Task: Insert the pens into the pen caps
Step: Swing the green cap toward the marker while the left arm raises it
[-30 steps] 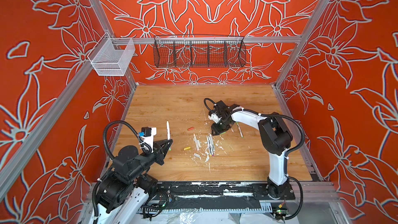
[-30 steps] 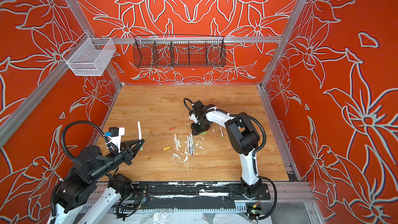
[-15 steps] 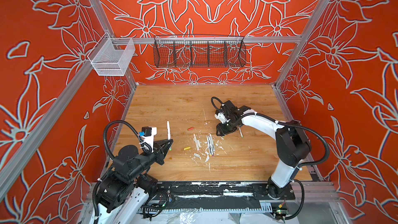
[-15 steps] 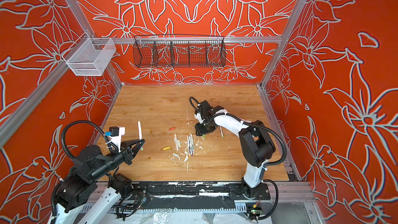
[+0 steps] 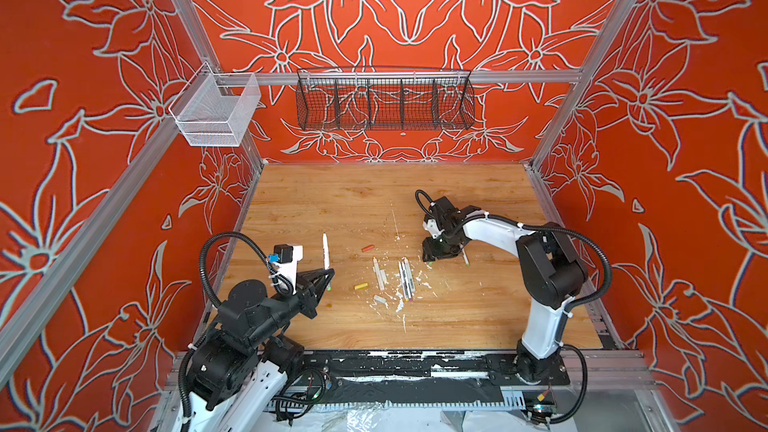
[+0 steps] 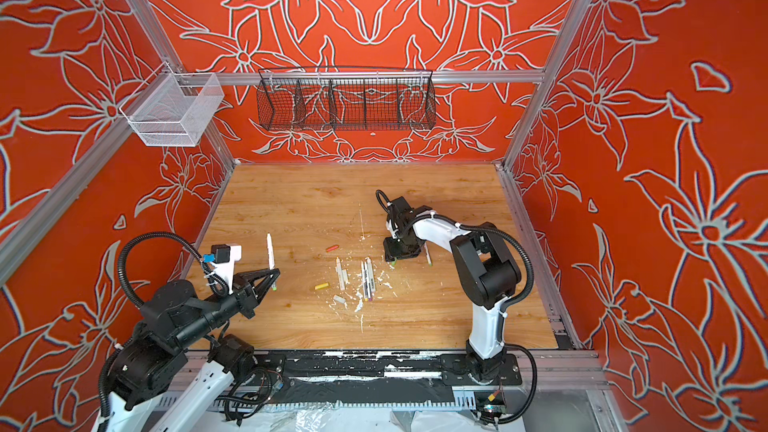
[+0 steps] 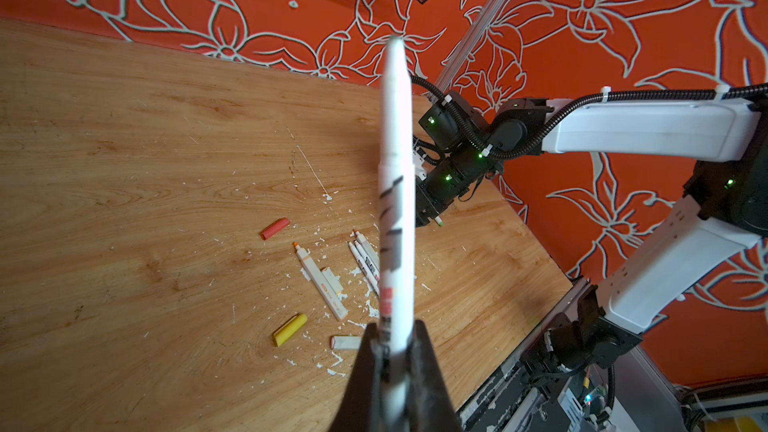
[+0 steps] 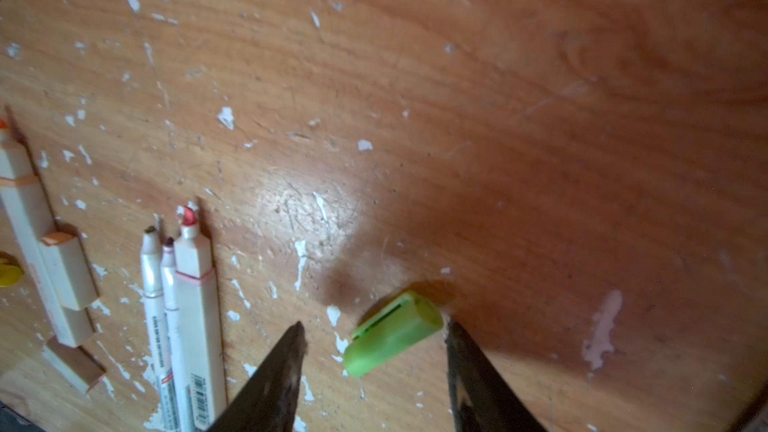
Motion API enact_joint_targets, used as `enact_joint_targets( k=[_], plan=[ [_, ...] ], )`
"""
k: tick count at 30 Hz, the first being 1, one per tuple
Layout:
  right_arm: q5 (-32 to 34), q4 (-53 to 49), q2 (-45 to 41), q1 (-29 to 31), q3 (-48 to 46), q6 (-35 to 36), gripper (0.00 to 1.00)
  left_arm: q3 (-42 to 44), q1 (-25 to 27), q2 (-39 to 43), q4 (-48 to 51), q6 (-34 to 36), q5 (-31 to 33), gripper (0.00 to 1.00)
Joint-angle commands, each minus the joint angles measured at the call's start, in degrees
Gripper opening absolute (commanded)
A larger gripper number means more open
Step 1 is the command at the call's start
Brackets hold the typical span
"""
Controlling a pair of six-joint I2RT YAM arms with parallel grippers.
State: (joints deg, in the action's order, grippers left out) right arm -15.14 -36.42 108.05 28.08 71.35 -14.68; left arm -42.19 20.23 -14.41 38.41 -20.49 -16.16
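Pens and caps on the wooden surface [image 5: 332,201], with positions given from the trio of pens [image 5: 405,280] lying side by side mid-surface. The trio's long axes run parallel, front to rear, with the nibs toward the rear wall; the barrels are white with small dark print, and one is thicker with a red nib [image 8: 178,305]. Just left of the trio lies an orange-tipped pen [image 5: 378,274], parallel to it and pointing the same way. Beyond that pen, also left of the trio, lie a yellow cap [image 5: 361,285], a pale grey cap [image 5: 380,300] nearer the front edge and an orange-red cap [image 5: 368,248] nearer the rear. Right of the trio, the right claw [image 8: 376,328] has its jaws apart, straddling a lime-green cap [image 8: 392,334]. This cap is a short stubby tube that lies skewed across the gap, with one fingertip just beside its end and the other apart from it. Farther right of the trio, beyond that claw, lies another pen [image 5: 464,257]. Well left of the trio, the left claw [image 5: 328,274] is clamped on a held pen [image 7: 397,201] raised off the surface. Its long axis crosses the fingers, and its tapered white end points away from the claw. The barrel bears grey stripes and a red mark.
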Motion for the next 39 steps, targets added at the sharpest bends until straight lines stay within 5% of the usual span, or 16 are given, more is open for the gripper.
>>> enact_joint_targets(
  k=[1,7,12,24,39],
  plan=[
    [1.3,-0.3,2.7,0.1,1.5,-1.1,0.53,0.6,-0.4,0.4,-1.5,0.7,-0.4,0.0],
    [4.1,-1.3,4.2,1.2,2.5,-0.6,0.31,0.9,-0.4,-1.1,-2.1,0.8,-2.1,0.0],
    [7.7,-3.1,4.9,3.5,3.2,0.1,0.23,1.0,-0.4,-6.4,-3.2,0.7,-6.3,0.0],
    [9.9,-3.7,7.0,4.8,3.2,0.2,0.22,5.9,1.1,-10.7,-11.6,-4.9,-9.5,0.0],
    [-3.2,0.6,4.0,0.3,-1.1,1.7,0.33,8.4,5.3,-12.9,-15.0,-5.6,-6.0,0.0]
  ],
)
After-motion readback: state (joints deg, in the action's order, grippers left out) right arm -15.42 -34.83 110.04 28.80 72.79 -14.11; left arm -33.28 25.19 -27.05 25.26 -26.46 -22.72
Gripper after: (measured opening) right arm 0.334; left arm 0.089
